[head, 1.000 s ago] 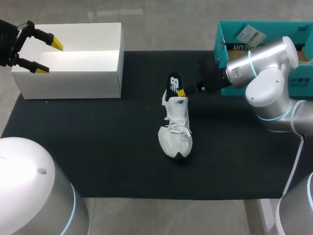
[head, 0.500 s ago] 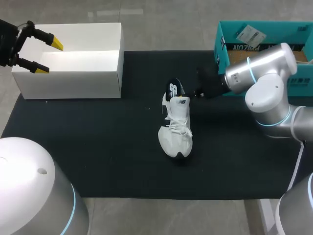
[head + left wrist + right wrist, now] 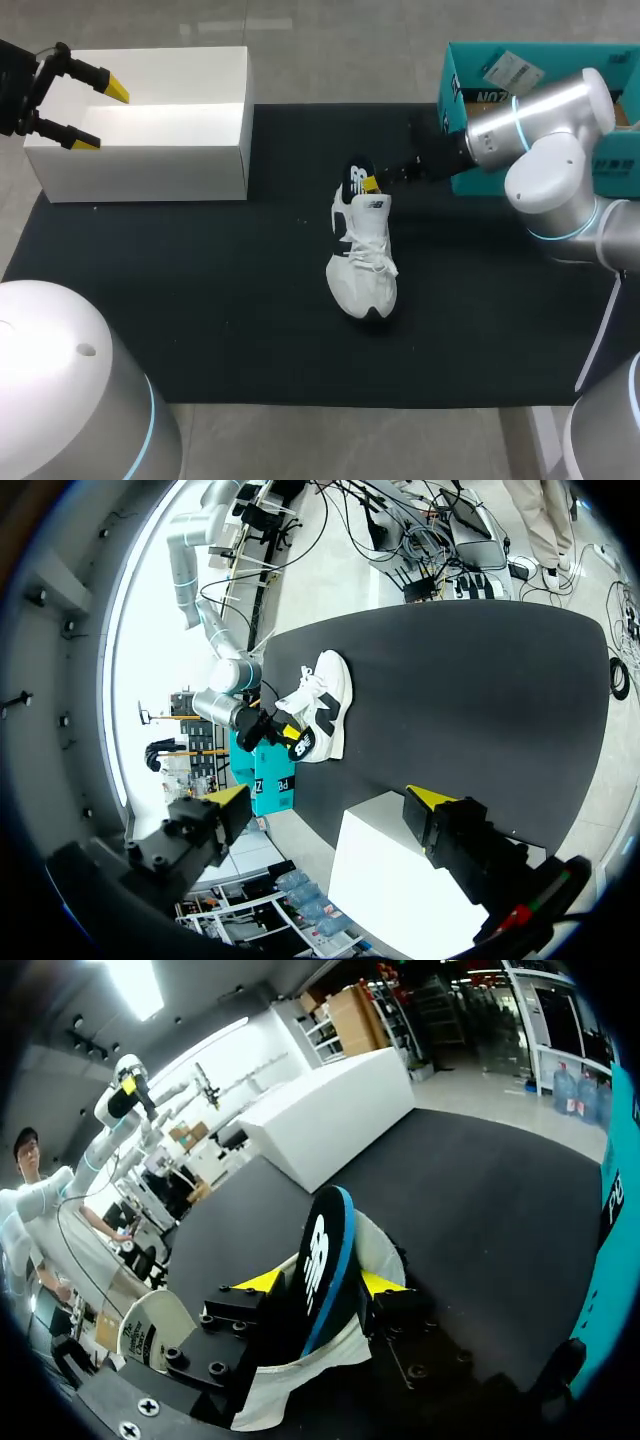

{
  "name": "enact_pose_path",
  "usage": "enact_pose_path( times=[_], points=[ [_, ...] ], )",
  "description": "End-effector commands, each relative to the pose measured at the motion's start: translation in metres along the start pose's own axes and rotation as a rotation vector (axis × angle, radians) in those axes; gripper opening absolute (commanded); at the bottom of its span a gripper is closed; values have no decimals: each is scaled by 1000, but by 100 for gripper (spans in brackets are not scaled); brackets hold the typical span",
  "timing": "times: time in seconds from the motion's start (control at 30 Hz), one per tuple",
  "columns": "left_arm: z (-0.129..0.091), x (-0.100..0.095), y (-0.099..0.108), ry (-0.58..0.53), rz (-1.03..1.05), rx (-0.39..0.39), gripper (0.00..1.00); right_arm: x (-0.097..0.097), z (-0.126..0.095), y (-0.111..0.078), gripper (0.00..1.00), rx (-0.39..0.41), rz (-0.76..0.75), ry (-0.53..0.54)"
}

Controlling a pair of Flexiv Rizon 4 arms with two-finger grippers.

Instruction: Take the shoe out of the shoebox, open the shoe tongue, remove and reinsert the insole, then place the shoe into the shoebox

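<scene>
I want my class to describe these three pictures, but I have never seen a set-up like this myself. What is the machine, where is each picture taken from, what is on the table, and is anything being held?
This is a robot with two arms. Each arm ends in a two-fingered gripper with yellow tips. The head view looks down on the table from above and behind the robot. The two round pictures come from a camera on each wrist. On the table are a black mat, a white shoe, an open white shoebox and, at the right, a teal box. The right gripper is shut on the dark insole, which stands upright in the shoe's heel opening. The left gripper hangs open above the shoebox's end and holds nothing.
</scene>
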State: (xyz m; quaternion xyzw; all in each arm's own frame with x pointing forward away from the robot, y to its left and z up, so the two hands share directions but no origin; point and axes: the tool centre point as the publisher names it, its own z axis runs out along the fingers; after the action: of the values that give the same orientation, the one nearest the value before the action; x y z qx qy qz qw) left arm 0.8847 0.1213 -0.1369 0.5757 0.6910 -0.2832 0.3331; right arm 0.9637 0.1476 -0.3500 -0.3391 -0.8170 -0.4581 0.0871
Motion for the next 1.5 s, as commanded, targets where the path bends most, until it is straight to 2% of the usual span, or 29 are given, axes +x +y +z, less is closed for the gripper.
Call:
enact_pose_path(
  times=[0.03,0.1,0.13,0.6,0.77,0.93,0.97,1.0,1.03,1.1,1.27,1.3,1.33,1.37,1.4,1.43,1.47,1.5],
  points=[
    [0,-1,0,3,-1,1,100,-5,4,8,28,11,-6,1],
    [0,-1,0,3,-1,1,100,-6,5,10,5,10,-8,0],
    [0,-1,0,3,-1,1,100,-6,6,10,0,8,-8,0],
    [0,-1,0,3,-1,1,100,18,19,-21,0,34,81,31],
    [0,-1,0,3,-1,1,100,25,18,-27,0,34,102,29],
    [0,-1,0,3,-1,1,100,22,15,-23,0,13,98,12],
    [0,-1,0,3,-1,1,100,21,15,-21,3,11,94,11],
    [0,-1,0,3,-1,1,100,19,15,-20,15,10,90,11],
    [0,-1,0,3,-1,1,100,17,15,-18,23,9,85,11],
    [0,-1,0,3,-1,1,100,15,16,-14,25,8,74,13],
    [0,-1,0,3,-1,1,100,10,16,-8,48,2,61,16],
    [0,-1,0,3,-1,1,100,9,16,-8,68,1,60,16],
    [0,-1,0,3,-1,1,100,8,16,-7,69,0,59,16],
    [0,-1,0,3,-1,1,100,8,16,-6,65,-1,58,16],
    [0,-1,0,3,-1,1,100,8,16,-6,54,-1,58,16],
    [0,-1,0,3,-1,1,100,7,17,-6,37,-2,56,15],
    [0,-1,0,3,-1,1,100,7,16,-5,8,-3,56,14],
    [0,-1,0,3,-1,1,100,7,16,-4,0,-4,56,14]
  ],
)
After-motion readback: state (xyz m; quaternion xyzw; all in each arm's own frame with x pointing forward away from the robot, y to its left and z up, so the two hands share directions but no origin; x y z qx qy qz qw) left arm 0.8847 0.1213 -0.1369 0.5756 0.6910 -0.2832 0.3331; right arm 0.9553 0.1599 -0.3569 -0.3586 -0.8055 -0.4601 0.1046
